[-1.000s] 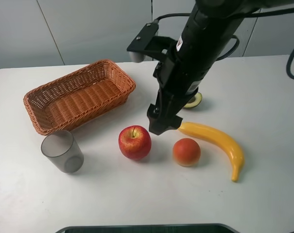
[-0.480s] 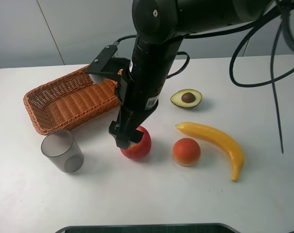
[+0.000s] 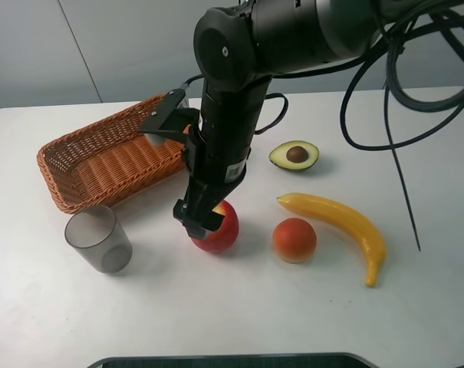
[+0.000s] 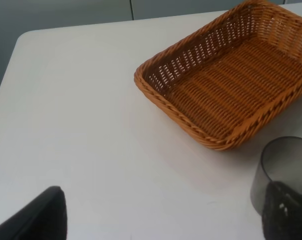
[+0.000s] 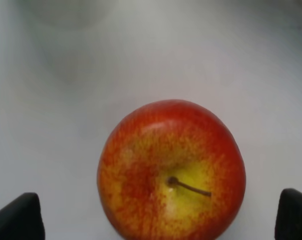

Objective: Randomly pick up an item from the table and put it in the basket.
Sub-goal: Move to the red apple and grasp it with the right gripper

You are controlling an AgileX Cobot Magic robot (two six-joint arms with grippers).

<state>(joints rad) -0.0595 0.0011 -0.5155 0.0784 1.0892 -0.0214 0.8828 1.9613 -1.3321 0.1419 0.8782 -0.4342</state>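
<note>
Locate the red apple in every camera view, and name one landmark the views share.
Exterior high: apple at lower centre, partly hidden by the right gripper, between grey cup and peach.
Left wrist: not in it; only the basket and grey cup show.
Right wrist: apple low centre, between the open fingertips.
Shared landmark: the white table.

Right arm [image 3: 232,100] glossy black, rounded joints; black cables [image 3: 387,100] looping; white label [image 3: 233,170]; matte black jaws
</note>
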